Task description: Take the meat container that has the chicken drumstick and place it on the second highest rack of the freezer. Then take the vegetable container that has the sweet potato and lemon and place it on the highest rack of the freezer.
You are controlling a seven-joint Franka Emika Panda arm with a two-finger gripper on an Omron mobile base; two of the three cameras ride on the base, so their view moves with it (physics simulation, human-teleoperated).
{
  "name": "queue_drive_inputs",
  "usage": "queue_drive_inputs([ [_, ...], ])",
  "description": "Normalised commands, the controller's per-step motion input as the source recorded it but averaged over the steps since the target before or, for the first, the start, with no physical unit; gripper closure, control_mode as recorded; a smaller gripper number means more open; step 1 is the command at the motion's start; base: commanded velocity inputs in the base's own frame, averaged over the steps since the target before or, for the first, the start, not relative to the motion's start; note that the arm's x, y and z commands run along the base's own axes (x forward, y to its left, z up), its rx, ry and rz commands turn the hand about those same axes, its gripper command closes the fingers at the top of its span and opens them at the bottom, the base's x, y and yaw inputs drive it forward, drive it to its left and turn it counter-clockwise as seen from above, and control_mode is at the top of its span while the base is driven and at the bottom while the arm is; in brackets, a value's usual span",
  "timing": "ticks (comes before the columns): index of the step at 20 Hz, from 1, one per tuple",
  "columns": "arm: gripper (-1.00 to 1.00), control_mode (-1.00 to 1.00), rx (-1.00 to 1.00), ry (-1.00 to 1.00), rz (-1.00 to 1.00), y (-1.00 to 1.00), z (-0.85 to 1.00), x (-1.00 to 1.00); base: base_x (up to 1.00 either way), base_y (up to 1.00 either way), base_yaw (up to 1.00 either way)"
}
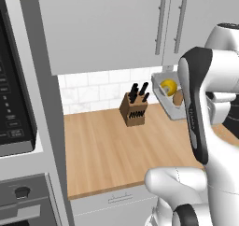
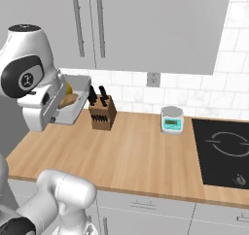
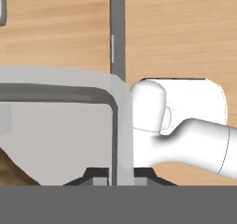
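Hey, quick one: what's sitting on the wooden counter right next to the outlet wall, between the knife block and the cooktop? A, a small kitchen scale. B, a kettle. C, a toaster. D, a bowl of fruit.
A: a small round-topped kitchen scale with a teal display stands on the counter, between the knife block and the black cooktop.

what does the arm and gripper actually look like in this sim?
Glossy white rounded shells on the arm, with a long dark grey panel down one link and a dark round cap with a small white mark at a joint. The gripper has two small dark fingertips on a pale grey base. No cables visible.
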Motion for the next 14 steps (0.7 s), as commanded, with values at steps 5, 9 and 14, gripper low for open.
queue_drive_inputs([
  [5,1.00,-1.00,-0.01,0.00,0.02,-0.07,0.00,0.00,0.00,0.00,0.00],
  [9,1.00,-1.00,0.01,0.00,-0.03,-0.36,0.00,0.00,0.00,0.00,0.00],
  [14,1.00,-1.00,0.01,-0.01,-0.06,-0.36,0.00,0.00,0.00,0.00,0.00],
])
